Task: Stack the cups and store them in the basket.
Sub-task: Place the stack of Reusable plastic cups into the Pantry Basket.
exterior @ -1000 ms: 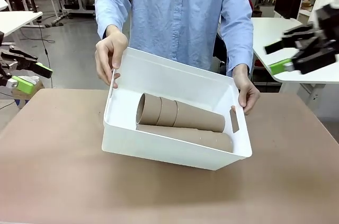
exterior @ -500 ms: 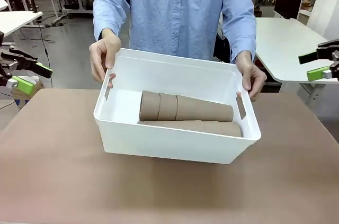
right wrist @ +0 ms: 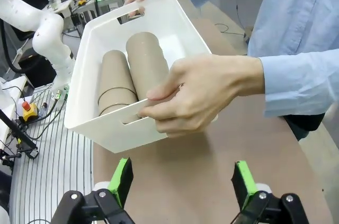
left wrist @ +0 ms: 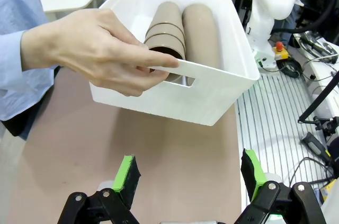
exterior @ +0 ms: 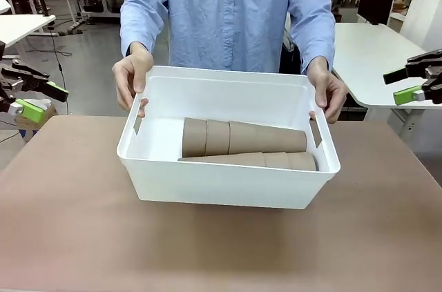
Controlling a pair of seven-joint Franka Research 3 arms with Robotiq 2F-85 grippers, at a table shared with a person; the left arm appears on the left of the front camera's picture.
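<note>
Both stacks of tan paper cups [exterior: 243, 139] lie stored in the large white plastic basket [exterior: 221, 185], which the person's hands [exterior: 131, 78] grip by its short ends, so the left gripper [left wrist: 188, 173] and right gripper [right wrist: 183, 179] hang wide apart, empty.

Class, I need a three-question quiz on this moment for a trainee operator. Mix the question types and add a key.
1. True or false: the cups stand upright in the basket.
2. Who holds the basket? A) left gripper B) right gripper C) the person's hands
3. Fill in: both grippers' fingers are ____.

Key: 1 false, they lie on their sides in two stacks. 2 C, one hand at each short side. 3 open, holding nothing.
</note>
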